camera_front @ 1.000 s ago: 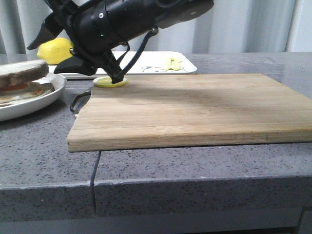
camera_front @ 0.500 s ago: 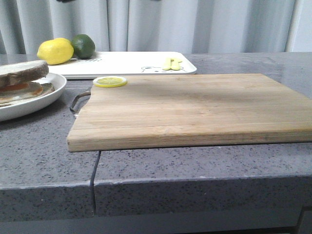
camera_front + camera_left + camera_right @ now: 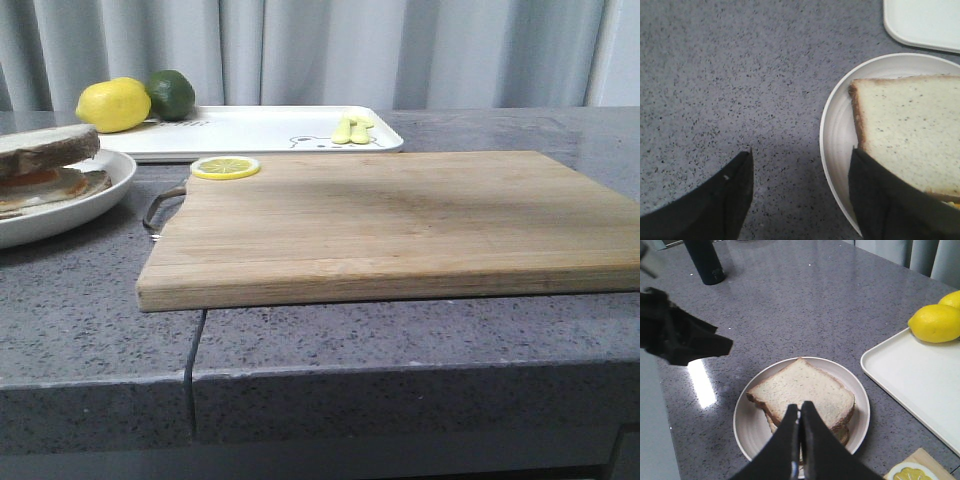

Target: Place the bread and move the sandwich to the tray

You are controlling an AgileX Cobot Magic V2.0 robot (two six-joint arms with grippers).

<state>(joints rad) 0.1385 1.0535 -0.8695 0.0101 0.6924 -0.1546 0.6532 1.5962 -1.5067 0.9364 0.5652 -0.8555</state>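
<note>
A kitchen: speckled grey counter (image 3: 90,330), wooden cutting board (image 3: 400,225), lemon (image 3: 113,104).

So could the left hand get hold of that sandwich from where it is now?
Probably not. The left hand is open beside the sandwich, one finger already over the plate and the other over the bare counter. Nothing lies between them.

Grey speckled counter (image 3: 420,340) carries wooden cutting board (image 3: 400,220), white tray (image 3: 260,130) (far edge), plate (image 3: 60,205) at left.
</note>
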